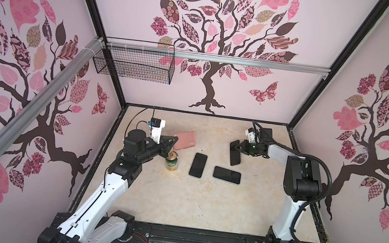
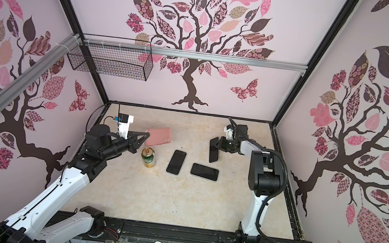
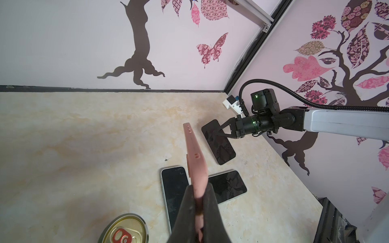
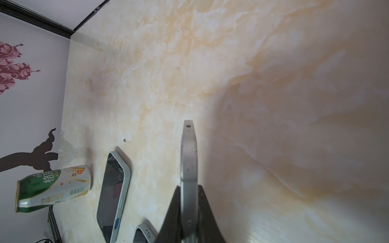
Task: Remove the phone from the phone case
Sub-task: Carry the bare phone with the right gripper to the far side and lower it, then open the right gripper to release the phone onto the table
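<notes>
Pink phone case (image 1: 185, 141) clamped in left gripper (image 1: 176, 138); black phone (image 1: 236, 159) clamped in right gripper (image 1: 236, 147).

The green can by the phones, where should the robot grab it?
Probably around the middle of its round wall, coming in level from its left in both top views. The can stands upright, and its flat lid gives nothing to pinch. A phone lies close on its other side.

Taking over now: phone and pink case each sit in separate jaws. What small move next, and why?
Probably lower the phone onto the table and release: the right jaws hold it apart from the pink case in the left jaws, so extraction looks done.
</notes>
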You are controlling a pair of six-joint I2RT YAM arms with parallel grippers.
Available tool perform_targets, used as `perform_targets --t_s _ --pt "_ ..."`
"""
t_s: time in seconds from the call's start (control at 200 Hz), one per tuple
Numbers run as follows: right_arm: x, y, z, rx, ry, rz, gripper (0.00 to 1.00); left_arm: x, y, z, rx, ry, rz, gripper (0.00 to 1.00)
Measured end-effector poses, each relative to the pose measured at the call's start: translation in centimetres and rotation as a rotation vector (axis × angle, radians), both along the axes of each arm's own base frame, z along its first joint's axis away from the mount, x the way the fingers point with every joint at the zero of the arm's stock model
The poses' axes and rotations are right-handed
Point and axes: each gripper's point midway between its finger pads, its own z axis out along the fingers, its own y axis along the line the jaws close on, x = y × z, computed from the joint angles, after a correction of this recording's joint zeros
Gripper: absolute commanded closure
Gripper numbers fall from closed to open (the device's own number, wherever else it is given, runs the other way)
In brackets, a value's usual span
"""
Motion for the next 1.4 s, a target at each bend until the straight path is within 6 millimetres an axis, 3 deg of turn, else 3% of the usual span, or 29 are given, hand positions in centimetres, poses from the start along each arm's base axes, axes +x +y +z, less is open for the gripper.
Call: perform_targets --t_s 0.605,0.885,1.18,1.315,1.4 --pt "-0.6 -0.4 -1.4 0.065 0.067 0.011 0.79 -0.4 -0.1 -1.1 0.014 0.036 -0.012 1.00" --pt "-0.7 -1.3 -1.8 0.056 0.072 -0.007 0.76 -0.5 -0.1 -1.4 0.018 0.046 -0.018 1.00" --pt "-2.1 -2.3 -4.0 0.024 0.116 -0.039 0.75 -0.6 -0.2 -1.9 0.019 0.061 -0.022 1.00" --pt "-2.0 -2.5 -3.9 0.012 0.099 -0.046 0.71 -0.7 -0.2 -1.8 0.016 0.059 -0.027 1.00" --pt "-2.1 -3.0 -3.5 -0.015 0.081 -0.068 0.61 -0.9 -0.2 -1.5 0.009 0.052 -0.026 1.00"
